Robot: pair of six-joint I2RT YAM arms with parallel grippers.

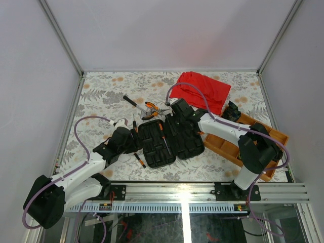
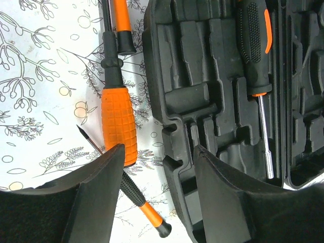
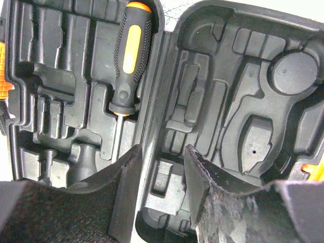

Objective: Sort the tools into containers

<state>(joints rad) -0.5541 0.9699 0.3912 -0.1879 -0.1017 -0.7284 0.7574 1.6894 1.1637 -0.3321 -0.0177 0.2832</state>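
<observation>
The tool case (image 1: 172, 142) lies opened flat in the middle of the desk (image 1: 101, 96), both black halves showing their moulded slots. One black-and-orange screwdriver (image 3: 129, 55) is seated in a slot of the left half, its thin shaft pointing toward the near edge of the desk; the other slots that can be seen are unfilled.

Just beside the case's left edge, an orange-handled screwdriver (image 2: 119, 121) is seen lying on the desk. A slim screwdriver (image 2: 136, 197) is crossed beneath its handle end, and the end of a third tool (image 2: 121, 25) lies next to its shaft. Behind the case, the pliers (image 1: 152, 109) and a hammer (image 1: 132, 101) rest on the desk.

The left fingers (image 2: 96, 192) are held apart over the case's left edge, with nothing clamped between them; the orange handle ends at the tip of one finger. The right fingers (image 3: 124, 192) are also spread, positioned above the hinge line between the two halves, and nothing is held.

A red cloth (image 1: 202, 91) is bunched at the back right, and a wooden tray (image 1: 228, 152) stands to the right of the case.
</observation>
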